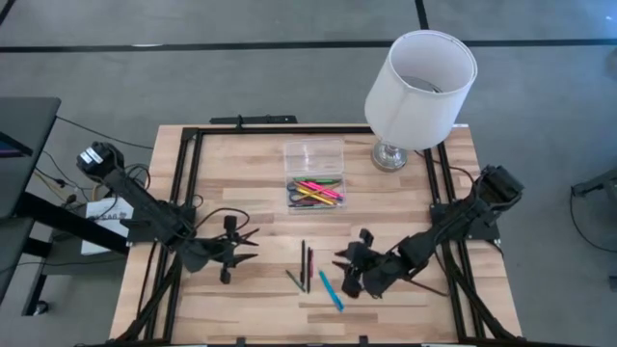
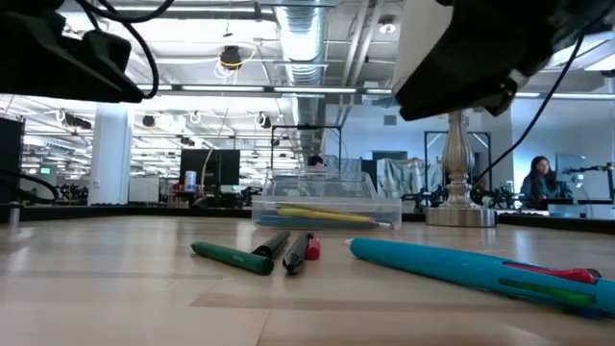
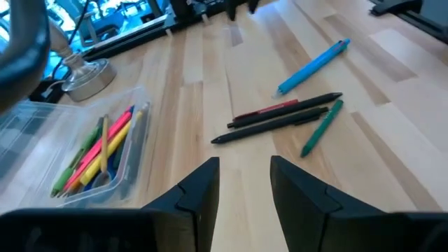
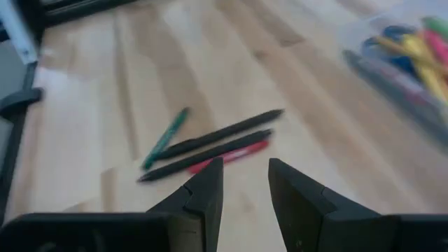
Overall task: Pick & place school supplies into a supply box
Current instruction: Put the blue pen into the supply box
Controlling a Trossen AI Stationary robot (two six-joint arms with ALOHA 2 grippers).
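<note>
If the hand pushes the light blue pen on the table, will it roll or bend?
The light blue pen looks round and lies flat on the smooth wooden table, so it may roll sideways. It looks rigid, so bending seems unlikely. Being thicker than the green pen, it probably offers easier grip.

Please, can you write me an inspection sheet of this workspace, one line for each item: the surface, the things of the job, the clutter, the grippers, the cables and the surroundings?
Surface: light wooden table inside a black frame.
Job's things: clear supply box, open, already holding coloured pens and blue-handled scissors; still loose on the table are a blue pen, a green pen, two black pens and a red pen.
Clutter: white-shaded lamp at the far right corner.
Grippers: left gripper and right gripper, both open and empty, either side of the loose pens.
Cables: black cables off the table's left edge.
Surroundings: grey floor; open hall with a person far behind.
</note>
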